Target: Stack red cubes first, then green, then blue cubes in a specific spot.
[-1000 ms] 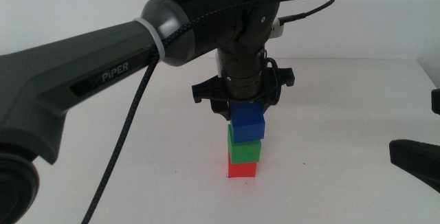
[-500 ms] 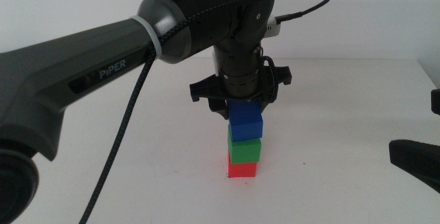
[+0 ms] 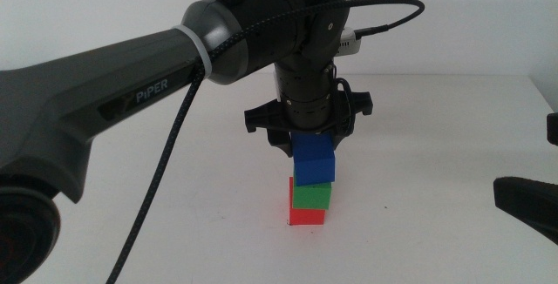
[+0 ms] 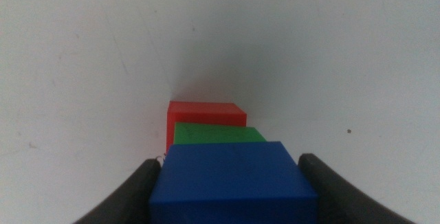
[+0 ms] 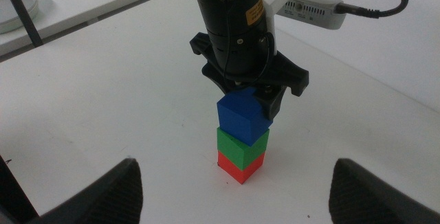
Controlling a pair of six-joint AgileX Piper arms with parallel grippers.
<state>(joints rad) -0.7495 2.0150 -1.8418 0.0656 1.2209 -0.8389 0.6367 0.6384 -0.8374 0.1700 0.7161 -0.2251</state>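
Left gripper gripping small deep-blue matte cube between clenched jaws, sitting atop green cube, red cube. Right gripper waiting aside, jaws spread.

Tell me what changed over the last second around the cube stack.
Little changed: the left gripper moved down a touch over the blue cube, which seems slightly more turned on the green cube. It has not let go yet. Green cube shifted slightly; red cube and the waiting right gripper stayed put.

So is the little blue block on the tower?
On: the small matte blue cube sits atop the green cube, left gripper around it.
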